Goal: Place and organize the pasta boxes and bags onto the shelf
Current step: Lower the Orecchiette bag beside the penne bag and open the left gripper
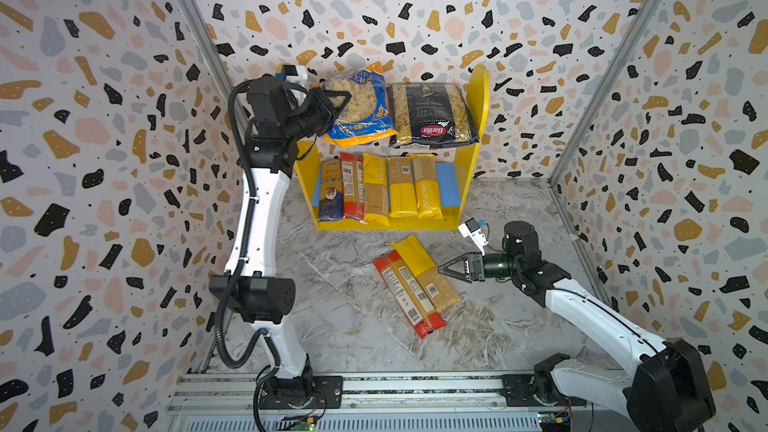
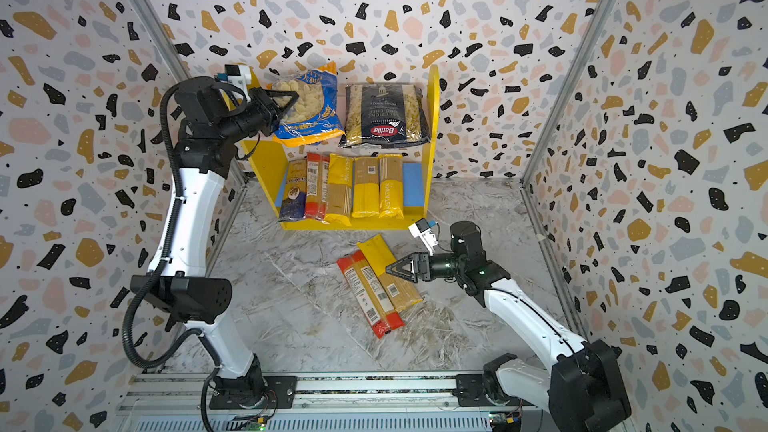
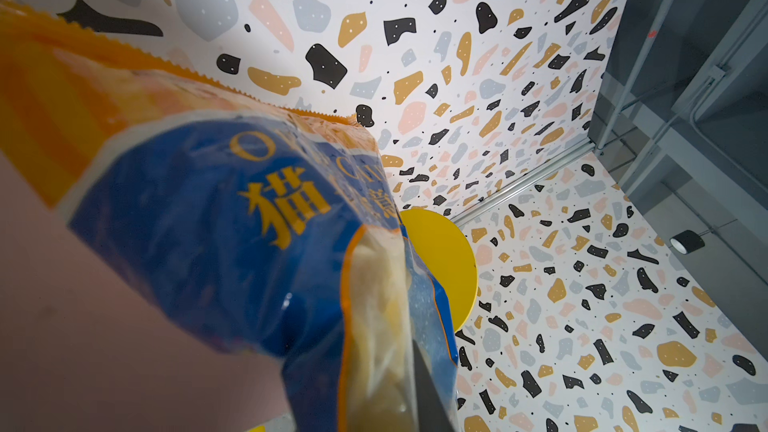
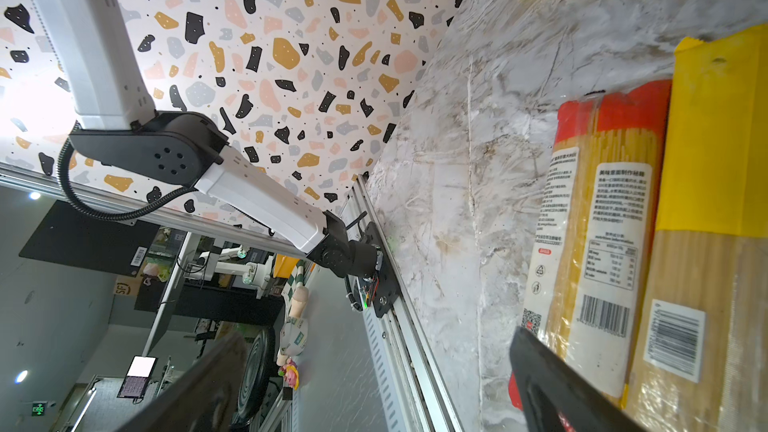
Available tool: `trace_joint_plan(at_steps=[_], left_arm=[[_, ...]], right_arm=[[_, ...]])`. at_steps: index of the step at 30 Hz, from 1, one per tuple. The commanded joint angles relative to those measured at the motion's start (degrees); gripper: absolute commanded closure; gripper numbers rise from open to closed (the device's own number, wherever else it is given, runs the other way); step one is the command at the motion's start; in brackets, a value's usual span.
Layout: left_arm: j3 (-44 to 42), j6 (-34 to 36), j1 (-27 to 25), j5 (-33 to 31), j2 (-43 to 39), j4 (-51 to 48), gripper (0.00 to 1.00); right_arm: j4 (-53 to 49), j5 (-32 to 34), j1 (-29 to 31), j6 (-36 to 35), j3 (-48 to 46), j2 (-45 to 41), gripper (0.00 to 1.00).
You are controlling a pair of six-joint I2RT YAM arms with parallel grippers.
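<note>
Right gripper [image 1: 442,266] held wide open well above loose yellow pack [image 1: 428,274]; red pack [image 1: 407,297] laid alongside, bare tabletop [image 1: 332,284] beyond. Blue strip left free at right edge of shelf [image 1: 478,89] lower board [image 1: 449,184]. Left gripper [image 1: 347,97] closed against Orecchiette bag [image 1: 365,118] on upper tier; hold cannot be told.

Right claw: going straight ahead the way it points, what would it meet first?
Probably the left arm or the left wall: the right claw, open, points nearly level, high enough to pass over the packs on the table.

Terrazzo-speckled walls [image 1: 415,14], grey marbled floor [image 1: 332,284], metal rail [image 1: 415,384] in front
</note>
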Motion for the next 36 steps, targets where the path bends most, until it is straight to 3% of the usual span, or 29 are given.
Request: trace_joint_plan(at_steps=[1,9,25,29,33,36], left_arm=[[4.7,-2.7,-0.1,3.0,1.2,13.6,1.0],[5.9,-4.9,1.0,4.6,5.7,17.1,1.0],[-4.5,-2.0,4.9,4.4,-0.6,16.3,1.0],[-6.1,-2.8,4.9,4.8,-1.1,18.1,0.75],[-8.0,-4.6,4.9,5.7,-1.7,20.6,0.41],[-9.2,-4.6,4.9,5.7,-3.0,20.9,0.26]], right_arm=[[-1.5,-0.7,-0.7,-1.8,3.1,0.4,0.01],[-1.0,-0.5,-2.0,-1.9,4.0,2.4,0.01],[1.5,-1.0,-2.4,-1.0,2.2,4.0,0.01],[1.6,-1.1,-2.5,-1.0,1.9,3.8,0.01],[1.7,-1.0,-2.6,-0.8,1.6,3.4,0.01],[2.0,-0.9,-2.7,-0.6,1.4,3.3,0.01]])
